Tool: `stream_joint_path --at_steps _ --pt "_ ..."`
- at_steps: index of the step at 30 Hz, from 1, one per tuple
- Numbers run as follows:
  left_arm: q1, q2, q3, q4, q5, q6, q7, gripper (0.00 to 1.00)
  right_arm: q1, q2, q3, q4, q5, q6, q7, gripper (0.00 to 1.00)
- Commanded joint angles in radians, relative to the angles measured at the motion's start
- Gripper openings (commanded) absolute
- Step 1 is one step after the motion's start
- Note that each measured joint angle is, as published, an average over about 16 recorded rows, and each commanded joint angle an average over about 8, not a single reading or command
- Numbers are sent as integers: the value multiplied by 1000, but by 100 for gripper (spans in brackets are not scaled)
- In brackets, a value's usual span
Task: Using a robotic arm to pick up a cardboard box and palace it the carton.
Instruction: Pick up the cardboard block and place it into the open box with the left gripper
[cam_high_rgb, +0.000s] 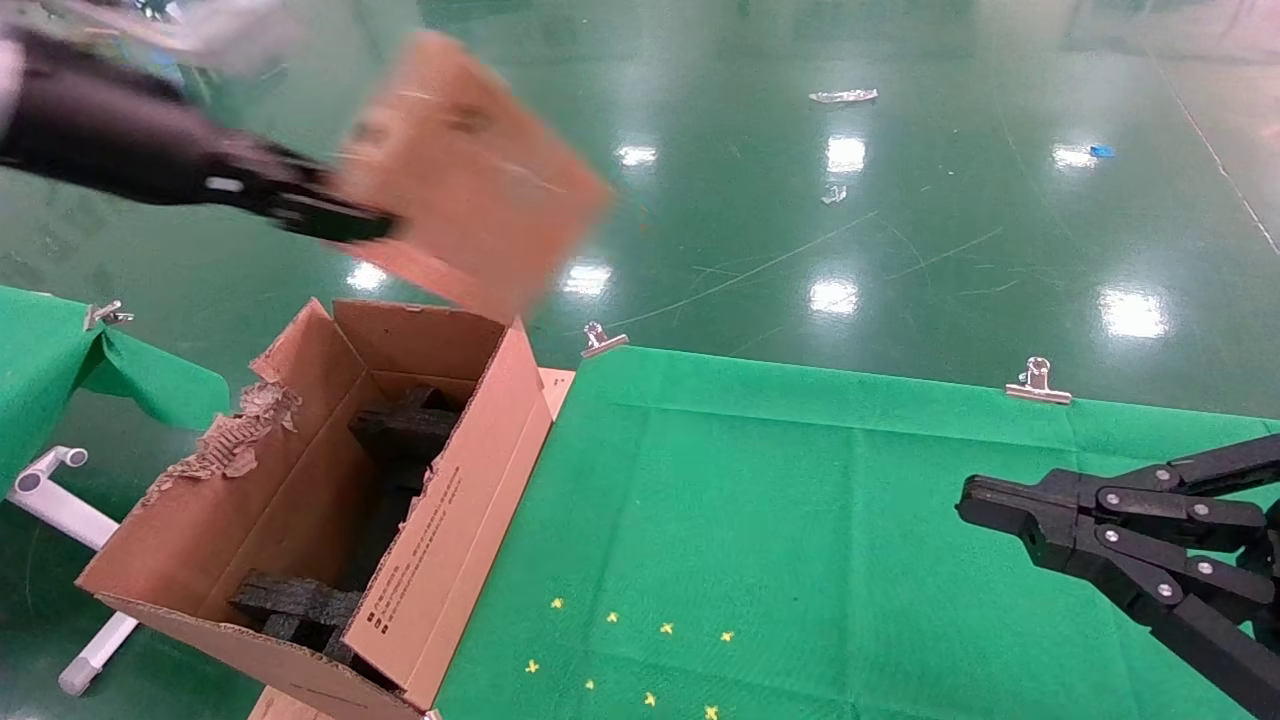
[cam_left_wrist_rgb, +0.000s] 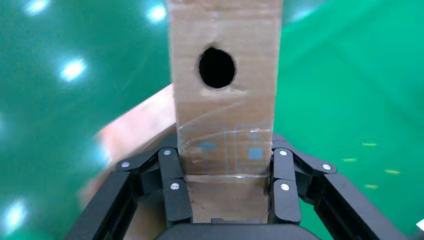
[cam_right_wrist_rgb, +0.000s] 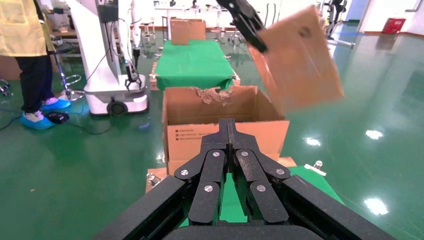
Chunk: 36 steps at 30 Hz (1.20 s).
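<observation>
My left gripper (cam_high_rgb: 345, 222) is shut on the slim brown cardboard box (cam_high_rgb: 470, 170) and holds it in the air above and behind the far end of the open carton (cam_high_rgb: 470, 500). In the left wrist view the box (cam_left_wrist_rgb: 225, 115) stands between the fingers (cam_left_wrist_rgb: 175, 187), with clear tape and one round hole showing. The carton stands at the table's left edge with a ragged torn flap (cam_high_rgb: 235, 435) and black foam blocks (cam_high_rgb: 400, 430) inside. It also shows in the right wrist view (cam_right_wrist_rgb: 220, 132), with the held box (cam_right_wrist_rgb: 300, 60) above it. My right gripper (cam_high_rgb: 965, 500) is shut and empty at the right.
The green-clothed table (cam_high_rgb: 800, 520) carries small yellow cross marks (cam_high_rgb: 630, 660) near its front and metal clips (cam_high_rgb: 1037, 385) on its far edge. A second green table (cam_high_rgb: 40, 350) is at the left. In the right wrist view a person (cam_right_wrist_rgb: 30, 55) and another robot base (cam_right_wrist_rgb: 112, 60) stand behind.
</observation>
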<state>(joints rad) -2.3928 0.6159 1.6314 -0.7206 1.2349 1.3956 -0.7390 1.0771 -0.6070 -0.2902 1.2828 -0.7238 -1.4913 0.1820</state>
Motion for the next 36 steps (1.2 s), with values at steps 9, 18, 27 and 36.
stream_joint_path --at_steps 9,18,27,36 --pt "-20 -123 68 78 147 12 -39 0 0 0 -1 0 0 0 0 0" --pt "132 -163 105 83 126 -69 -133 0 0 0 -1 0 1 1 -1 0" --pt "286 -171 126 86 90 -209 -207 0 0 1 -2 0 1 1 -1 0" --pt "351 -139 157 95 125 -272 -261 0 0 1 -2 0 2 1 -1 31"
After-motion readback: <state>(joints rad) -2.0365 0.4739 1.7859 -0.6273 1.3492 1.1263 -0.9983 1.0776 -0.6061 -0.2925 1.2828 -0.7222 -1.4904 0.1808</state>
